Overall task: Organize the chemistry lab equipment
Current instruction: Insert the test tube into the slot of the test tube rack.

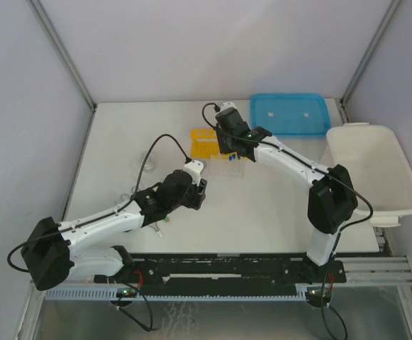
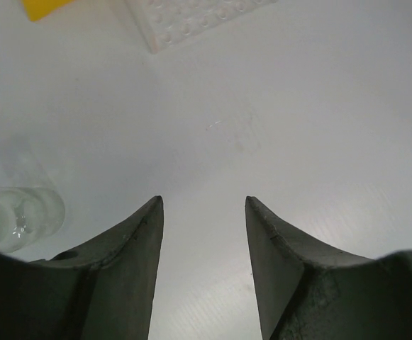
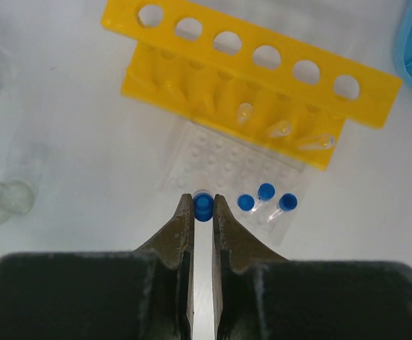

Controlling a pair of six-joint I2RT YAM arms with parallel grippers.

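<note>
My right gripper point(image 3: 203, 198) is shut on a small clear blue-capped tube point(image 3: 203, 206), held cap-up over a clear dimpled tray point(image 3: 213, 156). Three more blue-capped tubes point(image 3: 266, 191) stand at that tray's right end. Just beyond lies the yellow tube rack point(image 3: 248, 67), with a row of round holes. In the top view the right gripper point(image 1: 227, 152) hangs at the rack's point(image 1: 204, 142) near right side. My left gripper point(image 2: 204, 202) is open over bare table, nothing between its fingers; it sits left of centre point(image 1: 198, 193). A clear glass vessel point(image 2: 18, 216) lies to its left.
A blue rectangular lid point(image 1: 291, 113) lies at the back right, and a big white tub point(image 1: 369, 170) stands at the right edge. Two clear glass vessels point(image 3: 7, 198) lie left of the tray. The left arm's black cable point(image 1: 156, 145) loops over the table.
</note>
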